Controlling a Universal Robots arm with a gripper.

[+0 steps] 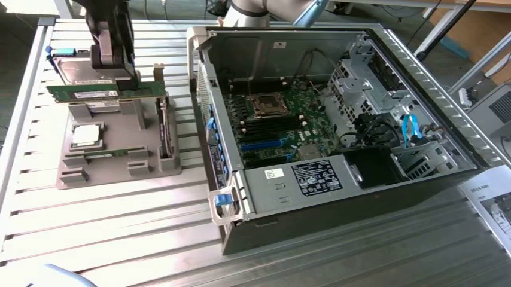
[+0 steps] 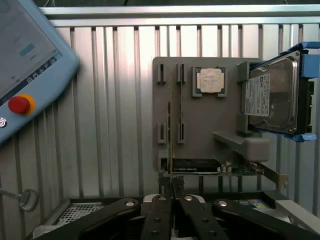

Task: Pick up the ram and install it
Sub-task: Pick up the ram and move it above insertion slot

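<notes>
Long, thin green circuit-board ram stick point(image 1: 92, 91) held level above the grey moulded parts holder point(image 1: 128, 140), to the exterior view's left of the open dark metal computer case point(image 1: 359, 221). Gripped off-centre by its thin faces alone, it could tilt or slip under any jolt, then strike the case wall or meet a motherboard slot askew. Black-fingered gripper point(image 1: 126, 82), jaws drawn nearly together, pinching the ram point(image 2: 171, 130) edge-on between its fingertips
</notes>
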